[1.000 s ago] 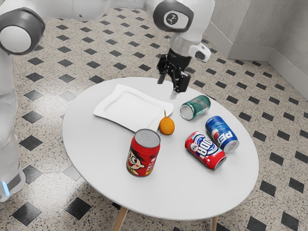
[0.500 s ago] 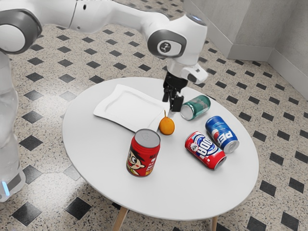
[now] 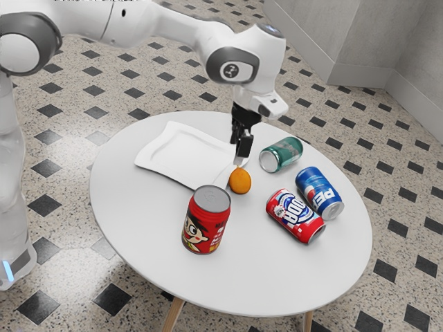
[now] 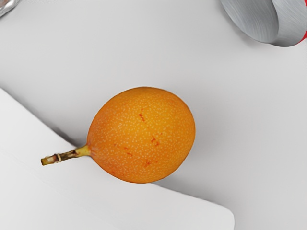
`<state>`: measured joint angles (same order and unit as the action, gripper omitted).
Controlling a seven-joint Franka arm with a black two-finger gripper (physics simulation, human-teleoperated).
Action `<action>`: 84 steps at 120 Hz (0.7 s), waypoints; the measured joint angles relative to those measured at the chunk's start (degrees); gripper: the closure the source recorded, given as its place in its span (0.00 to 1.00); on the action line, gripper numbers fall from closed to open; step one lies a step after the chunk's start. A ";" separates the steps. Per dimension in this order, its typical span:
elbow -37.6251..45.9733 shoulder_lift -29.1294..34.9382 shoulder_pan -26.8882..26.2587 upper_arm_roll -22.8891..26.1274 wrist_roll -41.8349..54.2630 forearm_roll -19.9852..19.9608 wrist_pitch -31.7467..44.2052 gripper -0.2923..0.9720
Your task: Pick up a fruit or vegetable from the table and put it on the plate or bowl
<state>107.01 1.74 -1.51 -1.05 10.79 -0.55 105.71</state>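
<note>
Stage: pre-grasp, nothing moved | your gripper (image 3: 240, 152) hangs just above the orange stemmed fruit (image 3: 240, 180); you cannot tell whether it is released or clenched | fruit on table (image 3: 277, 270), against white plate (image 3: 181, 153) edge | left: grasp, lift, place.

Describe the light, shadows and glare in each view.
Exterior view: soft, even light, with only faint shadows under the fruit and the red can on the table; a pale sheen lies on the floor. Wrist view: a soft grey shadow rims the fruit beside the plate edge; a can's metal end shows a streaky sheen.
</note>
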 joint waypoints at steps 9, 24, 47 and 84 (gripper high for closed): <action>0.00 -0.91 -0.32 0.00 0.97 -0.07 0.50 0.23; 1.21 -1.49 -0.84 0.00 2.42 -0.25 1.97 0.23; 3.61 -1.12 -1.59 0.00 4.11 -0.75 4.57 0.23; 4.10 -1.94 -2.48 -0.07 5.91 -0.93 6.70 0.23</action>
<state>111.12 -0.20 -3.99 -1.13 16.70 -1.48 112.41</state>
